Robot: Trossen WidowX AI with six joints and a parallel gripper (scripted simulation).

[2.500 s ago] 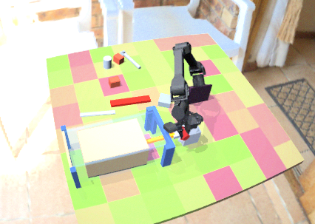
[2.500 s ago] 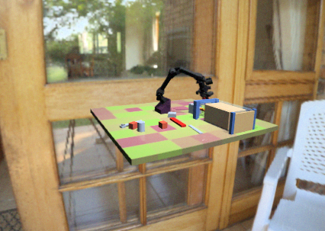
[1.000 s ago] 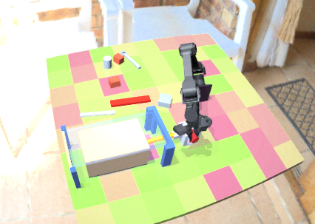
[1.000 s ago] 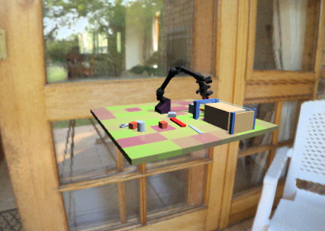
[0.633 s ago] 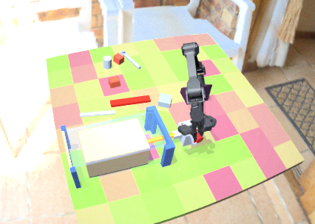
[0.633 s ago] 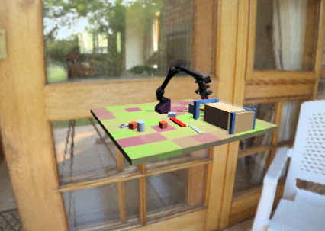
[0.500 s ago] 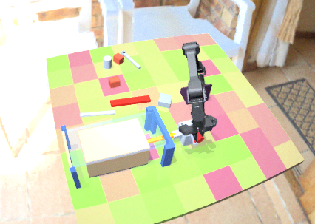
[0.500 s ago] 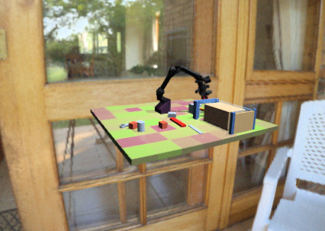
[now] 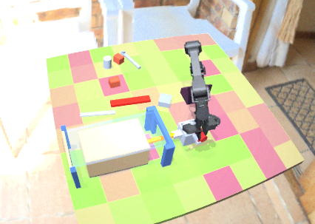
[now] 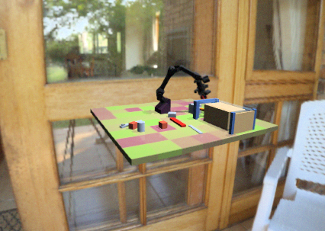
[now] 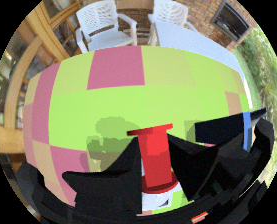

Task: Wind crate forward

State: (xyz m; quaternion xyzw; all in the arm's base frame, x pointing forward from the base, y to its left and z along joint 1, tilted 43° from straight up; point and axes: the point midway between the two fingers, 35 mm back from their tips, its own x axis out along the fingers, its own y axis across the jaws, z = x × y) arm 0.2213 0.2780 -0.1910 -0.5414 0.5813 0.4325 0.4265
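Gripping red winch handle (image 11: 155, 157), gripper (image 9: 202, 135) clamped narrow on its grip, over grey winch (image 9: 186, 134) by blue frame (image 9: 160, 133). Crate (image 9: 112, 146) sits flat inside cubby, yellow strap (image 9: 160, 138) running to winch.

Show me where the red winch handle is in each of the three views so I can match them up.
Top: the handle is right of centre, a red tip under the tool, beside the winch.
Exterior: at most a red speck under the tool, behind the blue frame; too small to be sure.
Wrist: centre, upright between the dark fingers.
Shared landmark: the blue frame.
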